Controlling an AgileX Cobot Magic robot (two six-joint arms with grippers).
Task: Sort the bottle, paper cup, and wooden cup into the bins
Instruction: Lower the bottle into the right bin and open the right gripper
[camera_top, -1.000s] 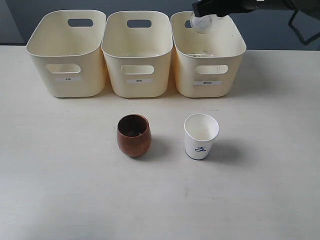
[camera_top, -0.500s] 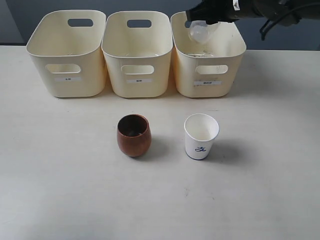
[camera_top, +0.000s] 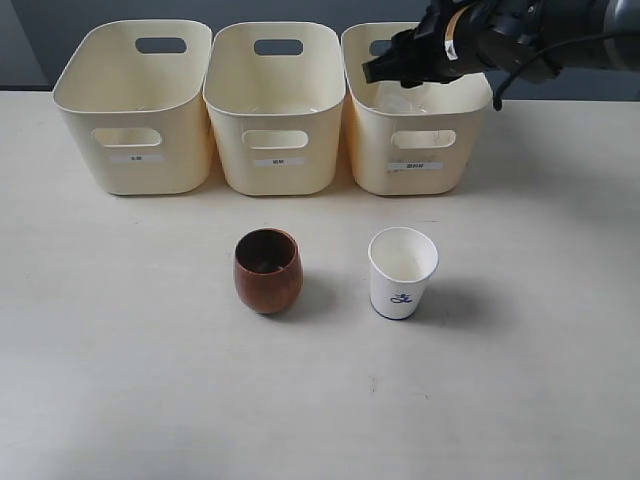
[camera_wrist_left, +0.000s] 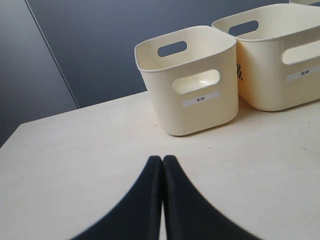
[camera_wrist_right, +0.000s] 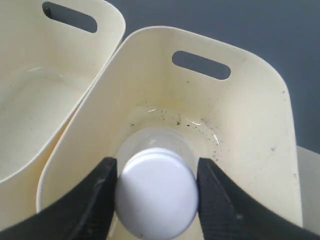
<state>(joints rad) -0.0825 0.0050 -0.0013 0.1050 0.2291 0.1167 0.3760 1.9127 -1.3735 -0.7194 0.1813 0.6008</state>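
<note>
My right gripper (camera_wrist_right: 156, 169) is shut on the white screw cap of the clear bottle (camera_wrist_right: 156, 195), which hangs upright inside the right bin (camera_top: 415, 145). In the exterior view that gripper (camera_top: 398, 68) sits low over the bin's back rim, and the bottle is mostly hidden by the arm and the bin wall. The reddish-brown wooden cup (camera_top: 268, 270) and the white paper cup (camera_top: 402, 272) stand upright side by side on the table before the bins. My left gripper (camera_wrist_left: 162, 160) is shut on nothing, high over the table facing the left bin (camera_wrist_left: 192, 82).
Three cream bins stand in a row at the back: left bin (camera_top: 135, 105), middle bin (camera_top: 275, 105), then the right one. The middle bin (camera_wrist_left: 280, 55) also shows in the left wrist view. A dark wall lies behind the table.
My right gripper has come down and slightly left with the bottle, from above the right bin's rim to inside the bin. Both cups have stayed in place.
</note>
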